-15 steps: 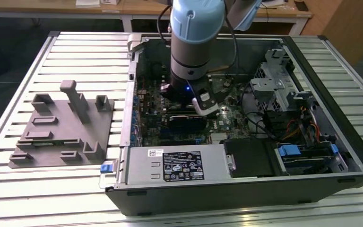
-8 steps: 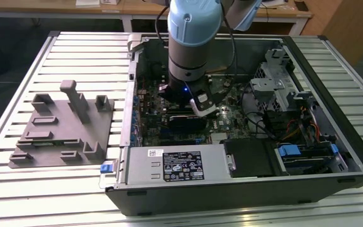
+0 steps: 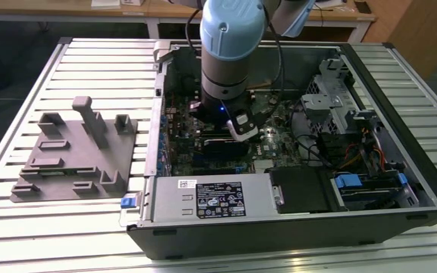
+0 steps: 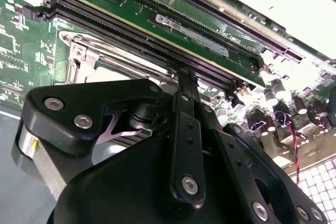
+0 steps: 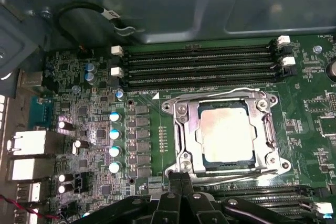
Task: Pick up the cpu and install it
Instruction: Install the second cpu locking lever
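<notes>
The cpu (image 5: pixel 227 133) sits flat in its metal socket (image 5: pixel 181 140) on the green board (image 5: pixel 79 124). The tool (image 5: pixel 181 179) hangs just beside it, fingers pressed together, holding nothing.

**Robot arm reaching into an open computer case on a slatted table**

An open computer case (image 3: pixel 295 227) lies on its side on a slatted metal table (image 3: pixel 89 62), taking up the half toward the exterior view's right. A robot arm (image 3: pixel 230 51) with a pale blue joint descends from the table's far edge into the case, its lower end close above the green motherboard (image 3: pixel 272 142). A silver power supply (image 3: pixel 211 199) (bearing a label) sits along the case's near edge. A grey tray (image 3: pixel 74 156) with upright blocks rests beside the case, toward the table's edge on the exterior view's left.
</notes>
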You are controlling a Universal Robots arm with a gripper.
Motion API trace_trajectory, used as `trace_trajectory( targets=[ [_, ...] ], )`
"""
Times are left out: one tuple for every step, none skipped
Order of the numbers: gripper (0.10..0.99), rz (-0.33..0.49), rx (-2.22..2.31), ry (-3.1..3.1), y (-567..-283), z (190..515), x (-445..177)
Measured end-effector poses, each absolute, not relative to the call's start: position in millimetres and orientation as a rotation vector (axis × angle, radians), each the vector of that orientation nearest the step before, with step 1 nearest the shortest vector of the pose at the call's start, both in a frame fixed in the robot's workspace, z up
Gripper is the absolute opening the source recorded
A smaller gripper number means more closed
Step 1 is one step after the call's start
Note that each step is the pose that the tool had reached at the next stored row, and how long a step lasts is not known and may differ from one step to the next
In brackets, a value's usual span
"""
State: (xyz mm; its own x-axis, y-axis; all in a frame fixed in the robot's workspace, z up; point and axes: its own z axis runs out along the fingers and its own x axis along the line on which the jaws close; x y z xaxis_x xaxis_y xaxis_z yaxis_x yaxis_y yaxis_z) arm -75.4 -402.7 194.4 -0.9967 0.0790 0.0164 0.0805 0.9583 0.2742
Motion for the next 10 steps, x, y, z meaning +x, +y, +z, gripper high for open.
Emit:
trace_trajectory(
  targets=[
    [0.106,-0.440,-0.126,-3.103,-402.7,194.0,-75.5],
    [0.106,-0.445,-0.126,-3.102,-402.7,193.8,-75.6],
    [0.106,-0.450,-0.126,-3.101,-402.7,193.5,-75.7],
    [0.106,-0.455,-0.126,-3.100,-402.7,193.3,-75.9],
    [0.106,-0.459,-0.126,-3.099,-402.7,193.1,-76.1],
    [0.106,-0.463,-0.126,-3.099,-402.7,192.8,-76.4],
    [0.106,-0.468,-0.126,-3.098,-402.7,192.5,-76.6],
    [0.106,-0.471,-0.126,-3.097,-402.7,192.3,-76.8],
    [0.106,-0.475,-0.126,-3.096,-402.7,192.0,-77.0],
    [0.106,-0.480,-0.126,-3.096,-402.7,191.7,-77.2]
  ],
)
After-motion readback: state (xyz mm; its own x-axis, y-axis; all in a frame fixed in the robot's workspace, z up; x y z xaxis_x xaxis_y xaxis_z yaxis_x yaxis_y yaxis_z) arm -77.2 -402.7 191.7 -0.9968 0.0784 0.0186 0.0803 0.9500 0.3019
